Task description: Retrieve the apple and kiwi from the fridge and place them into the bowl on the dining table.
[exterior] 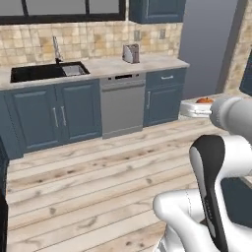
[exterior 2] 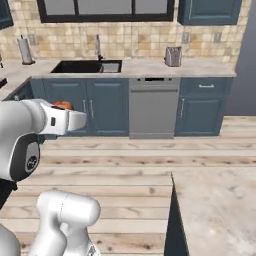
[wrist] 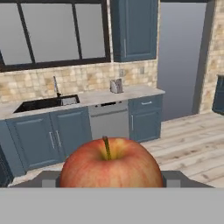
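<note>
A reddish apple [wrist: 109, 162] with a short stem sits between my gripper [wrist: 110, 179] fingers, which are shut on its sides. From the left base view the apple [exterior: 204, 100] shows as a small orange-red top above the white gripper [exterior: 195, 108], held high over the wooden floor. The right base view has the apple [exterior 2: 62, 105] peeking over the gripper [exterior 2: 75, 120] at the left. A plain grey surface [wrist: 181, 57] stands at the back right [exterior: 209, 44]. A corner of the beige dining table [exterior 2: 220, 205] lies at lower right. The kiwi and the bowl are out of view.
Across the wooden floor [exterior: 88, 172] runs a wall counter [exterior 2: 150, 67] with blue cabinets, a black sink [exterior: 47, 72], a dishwasher [exterior: 123, 103] and a toaster [exterior: 130, 53]. A paper towel roll [exterior 2: 23, 50] stands at the counter's left.
</note>
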Robot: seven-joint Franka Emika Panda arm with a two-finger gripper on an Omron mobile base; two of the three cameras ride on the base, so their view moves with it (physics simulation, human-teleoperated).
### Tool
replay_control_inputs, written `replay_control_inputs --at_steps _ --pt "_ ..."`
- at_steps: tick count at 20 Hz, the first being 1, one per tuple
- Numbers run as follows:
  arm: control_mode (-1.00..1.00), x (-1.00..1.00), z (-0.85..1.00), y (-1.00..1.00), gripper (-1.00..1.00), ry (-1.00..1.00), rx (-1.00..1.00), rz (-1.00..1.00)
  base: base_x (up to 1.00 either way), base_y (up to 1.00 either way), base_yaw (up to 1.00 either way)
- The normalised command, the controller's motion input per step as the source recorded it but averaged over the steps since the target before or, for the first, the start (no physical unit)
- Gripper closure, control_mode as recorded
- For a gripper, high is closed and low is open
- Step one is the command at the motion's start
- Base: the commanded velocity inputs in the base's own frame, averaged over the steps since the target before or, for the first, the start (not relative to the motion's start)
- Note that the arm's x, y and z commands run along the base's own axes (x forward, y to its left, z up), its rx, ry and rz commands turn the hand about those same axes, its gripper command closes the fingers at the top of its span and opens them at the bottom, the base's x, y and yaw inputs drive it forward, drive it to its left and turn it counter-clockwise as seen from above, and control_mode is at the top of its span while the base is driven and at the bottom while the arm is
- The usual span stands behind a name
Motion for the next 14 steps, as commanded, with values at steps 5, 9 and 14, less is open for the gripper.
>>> replay_control_inputs --at_steps 5,9,14 --pt "1.00 0.00 0.00 0.00 1.00 0.00 0.00 0.00 1.00 0.28 -0.38" --pt "1.00 0.00 0.00 0.00 1.00 0.00 0.00 0.00 1.00 0.02 -0.56" --pt "1.00 0.00 0.00 0.00 1.00 0.00 0.00 0.00 0.87 0.00 -0.71"
